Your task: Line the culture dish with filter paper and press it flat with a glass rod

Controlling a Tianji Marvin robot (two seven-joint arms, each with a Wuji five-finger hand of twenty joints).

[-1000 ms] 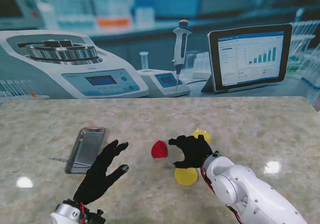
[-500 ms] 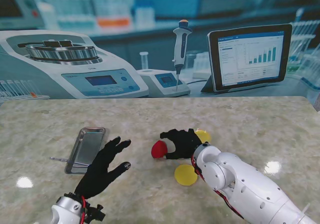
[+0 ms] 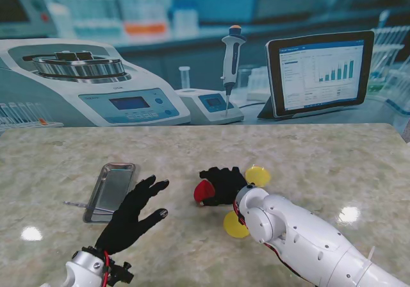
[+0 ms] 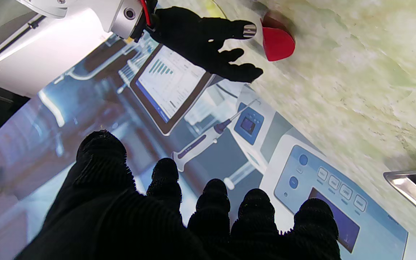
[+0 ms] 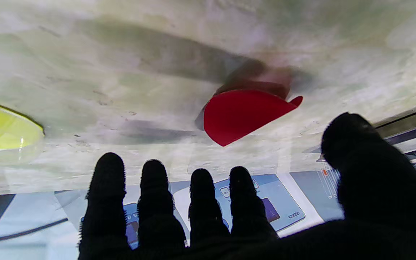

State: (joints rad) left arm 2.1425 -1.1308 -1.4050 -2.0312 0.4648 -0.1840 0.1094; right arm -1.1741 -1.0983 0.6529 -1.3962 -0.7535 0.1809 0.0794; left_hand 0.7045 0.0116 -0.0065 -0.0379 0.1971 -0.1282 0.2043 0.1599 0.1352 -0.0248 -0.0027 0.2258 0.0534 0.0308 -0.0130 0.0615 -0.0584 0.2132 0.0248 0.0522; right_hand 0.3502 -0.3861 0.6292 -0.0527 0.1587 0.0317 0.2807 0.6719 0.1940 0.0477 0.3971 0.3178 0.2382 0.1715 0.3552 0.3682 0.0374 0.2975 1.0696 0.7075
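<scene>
A red filter paper [image 3: 203, 191], curled up at one side, lies mid-table and shows too in the right wrist view [image 5: 244, 115] and the left wrist view [image 4: 276, 41]. My right hand [image 3: 222, 184] hovers open right beside it, fingers spread [image 5: 200, 195], holding nothing; its fingertips almost touch the paper. Two yellow-lined round dishes sit on either side of my right wrist, one farther from me [image 3: 258, 175], one nearer [image 3: 230, 226]. A thin glass rod [image 3: 75, 204] lies across the near end of the metal tray [image 3: 115, 172]. My left hand [image 3: 131, 216] is open beside the tray.
A printed lab backdrop [image 3: 205, 56] stands along the table's far edge. The tray's corner shows in the left wrist view [image 4: 410, 180]. My right forearm [image 3: 301, 242] crosses the near right of the table, covering part of the nearer yellow dish.
My right hand has slid left from over the yellow dishes to the red paper. The left hand has barely shifted.
</scene>
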